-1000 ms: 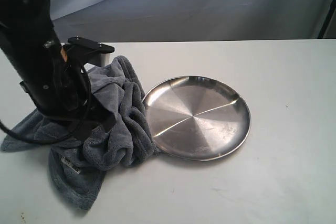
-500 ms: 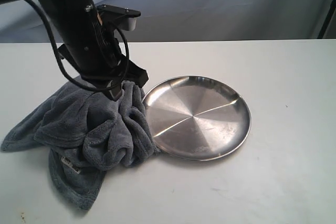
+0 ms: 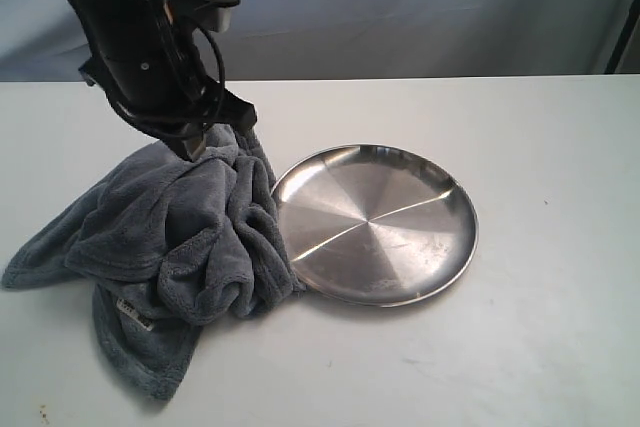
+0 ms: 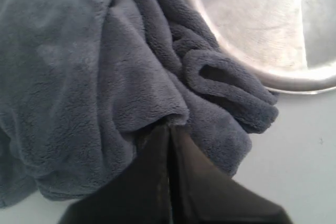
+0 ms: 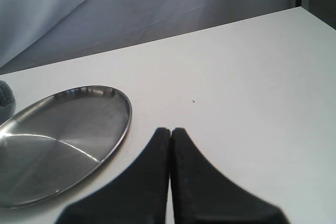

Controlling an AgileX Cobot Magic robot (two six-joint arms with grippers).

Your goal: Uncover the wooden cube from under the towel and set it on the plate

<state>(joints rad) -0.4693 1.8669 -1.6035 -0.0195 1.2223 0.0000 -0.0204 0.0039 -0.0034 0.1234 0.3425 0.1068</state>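
Observation:
The blue-grey towel (image 3: 180, 237) lies bunched on the white table, left of the steel plate (image 3: 375, 222) and touching its rim. My left gripper (image 3: 195, 152) is at the towel's far edge, shut on nothing; the wrist view shows the fingertips (image 4: 169, 127) over the towel (image 4: 79, 77) beside the plate (image 4: 252, 19). The wooden cube is hidden. My right gripper (image 5: 170, 130) is shut on nothing, well above bare table next to the plate (image 5: 58, 140), and out of the exterior view.
A grey cloth backdrop (image 3: 420, 7) hangs behind the table's far edge. A small sewn label (image 3: 133, 314) shows on the towel's near corner. A bit of towel (image 5: 5, 98) peeks past the plate in the right wrist view.
The left arm rose from low over the towel's left part and moved to its far edge. Over the last half second it shifted up and left, holding nothing.

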